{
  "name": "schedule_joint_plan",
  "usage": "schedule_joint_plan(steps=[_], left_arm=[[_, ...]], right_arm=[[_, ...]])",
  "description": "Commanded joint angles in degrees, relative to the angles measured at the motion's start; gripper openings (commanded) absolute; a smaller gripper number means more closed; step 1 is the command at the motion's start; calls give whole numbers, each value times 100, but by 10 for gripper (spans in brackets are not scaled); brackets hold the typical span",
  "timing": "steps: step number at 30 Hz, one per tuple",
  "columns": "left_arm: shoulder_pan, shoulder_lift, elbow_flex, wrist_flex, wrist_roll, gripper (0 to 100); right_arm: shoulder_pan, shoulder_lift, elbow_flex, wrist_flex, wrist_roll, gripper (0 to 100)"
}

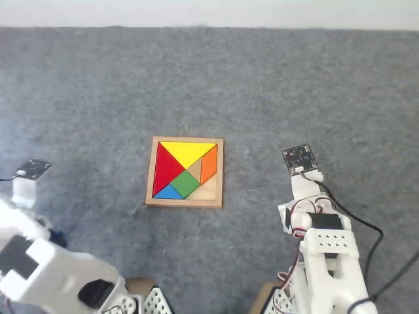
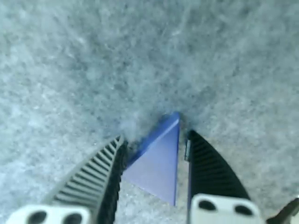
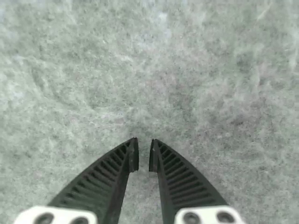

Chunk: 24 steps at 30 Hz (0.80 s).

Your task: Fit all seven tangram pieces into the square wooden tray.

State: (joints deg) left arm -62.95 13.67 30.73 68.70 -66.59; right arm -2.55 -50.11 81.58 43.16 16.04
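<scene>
The left gripper (image 2: 155, 139) is being seen closest, its 2 ribbed jaws being held part open around a violet-blue triangle (image 2: 159, 163) lying on the grey carpet (image 2: 93, 56). The piece is judged to be about to be clasped there so that it can be lifted across. That spot is being placed well apart from the tray (image 1: 185, 204), off its lower left corner in the high view. The tray is being occupied by a yellow triangle (image 1: 185, 153), a red triangle (image 1: 166, 171), a green square (image 1: 186, 183), an orange parallelogram (image 1: 209, 165) and a small blue piece (image 1: 168, 192). A pale patch (image 1: 207, 190) at its lower right corner is being left uncovered, probably as the slot meant for the violet-blue piece. The right gripper (image 3: 143, 155) is being held to the right of the tray over bare carpet, jaws nearly together with nothing between them, apparently parked clear of the work. No brand, label or writing is being shown legibly.
</scene>
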Motion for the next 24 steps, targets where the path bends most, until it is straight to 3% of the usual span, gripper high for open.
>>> schedule_joint_plan(steps=[1,8,24], left_arm=[[-9,62,-180,193,273,175],[-378,-1292,259,255,-105,224],[-1037,-1398,593,-484,-141,265]], right_arm=[[48,-92,-26,-57,62,62],[48,-92,-26,-57,62,62],[48,-92,-26,-57,62,62]])
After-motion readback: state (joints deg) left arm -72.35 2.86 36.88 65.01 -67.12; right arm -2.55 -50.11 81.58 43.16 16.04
